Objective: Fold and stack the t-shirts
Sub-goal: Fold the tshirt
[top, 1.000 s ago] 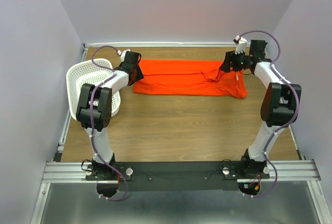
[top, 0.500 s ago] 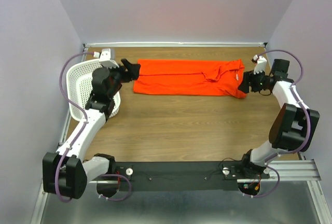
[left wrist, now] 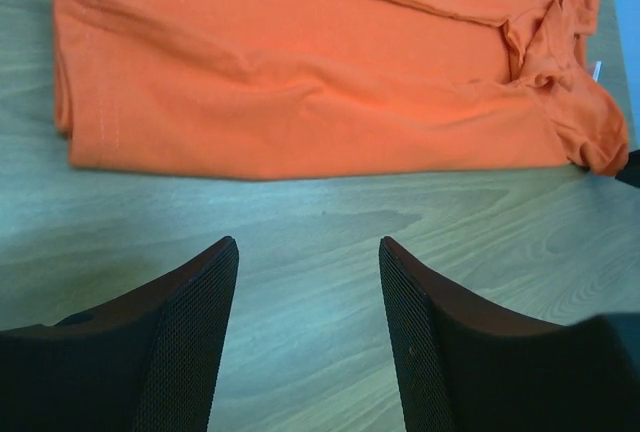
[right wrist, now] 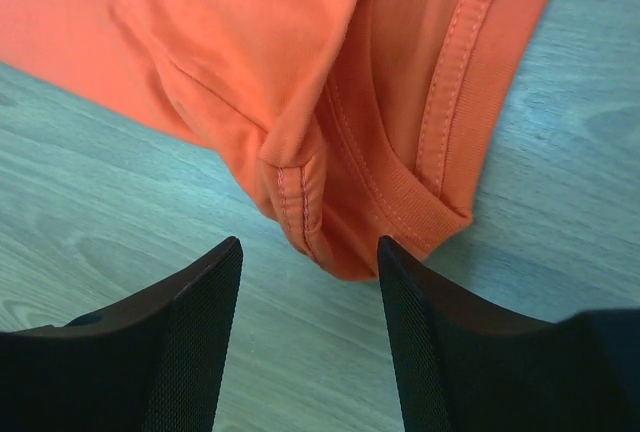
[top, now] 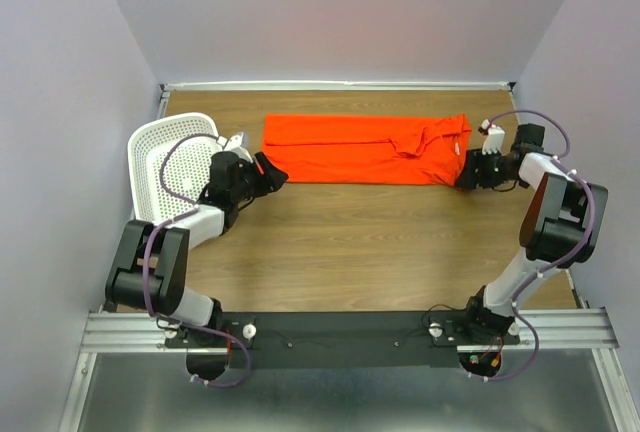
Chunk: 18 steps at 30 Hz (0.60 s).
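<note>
The orange-red t-shirt lies folded into a long strip across the far half of the table, collar end to the right. My left gripper hovers open just off the strip's near left corner; in the left wrist view the t-shirt lies beyond the left gripper, with only wood between the fingers. My right gripper is open at the strip's right end. In the right wrist view the right gripper faces the t-shirt at its bunched sleeve hem and collar, and the cloth reaches just to the fingertips.
A white perforated basket stands tilted at the table's left edge, behind the left arm. Grey walls close in the table on three sides. A metal rail holds the arm bases at the near edge.
The left arm shifted a short way to the shirt's near left corner. The right gripper let go of the collar end, pulled right, then came back toward it. The shirt lies still.
</note>
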Tool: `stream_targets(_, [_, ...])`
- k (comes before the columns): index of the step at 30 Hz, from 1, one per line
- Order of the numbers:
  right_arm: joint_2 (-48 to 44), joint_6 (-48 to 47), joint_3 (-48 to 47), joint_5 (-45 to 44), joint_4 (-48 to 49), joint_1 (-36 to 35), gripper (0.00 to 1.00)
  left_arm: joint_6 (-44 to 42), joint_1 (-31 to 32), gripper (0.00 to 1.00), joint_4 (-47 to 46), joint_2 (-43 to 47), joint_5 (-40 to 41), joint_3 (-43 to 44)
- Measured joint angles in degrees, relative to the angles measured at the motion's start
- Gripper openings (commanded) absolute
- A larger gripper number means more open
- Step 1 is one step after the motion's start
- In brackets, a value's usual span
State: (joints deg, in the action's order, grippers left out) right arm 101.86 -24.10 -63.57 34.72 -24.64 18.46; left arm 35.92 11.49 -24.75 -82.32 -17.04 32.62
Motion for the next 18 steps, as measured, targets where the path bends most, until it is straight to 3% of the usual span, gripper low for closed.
stream_targets(6, [3.17,-1.53,-1.62,0.59,-0.87,0.00,0.48,1.01,0.17,0.56,-1.55,-6.71,0.02,4.17])
stream_targets(14, [3.78,-3.04,-2.14,1.09,-1.22,0.00,0.43,1.27,0.26,0.55,1.01,-13.38,3.78,9.29])
stream_targets(18, [3.78,-3.30,-2.19,1.31,-1.33,0.00,0.34,1.27,0.26,0.53,2.14,-15.52,5.18,10.80])
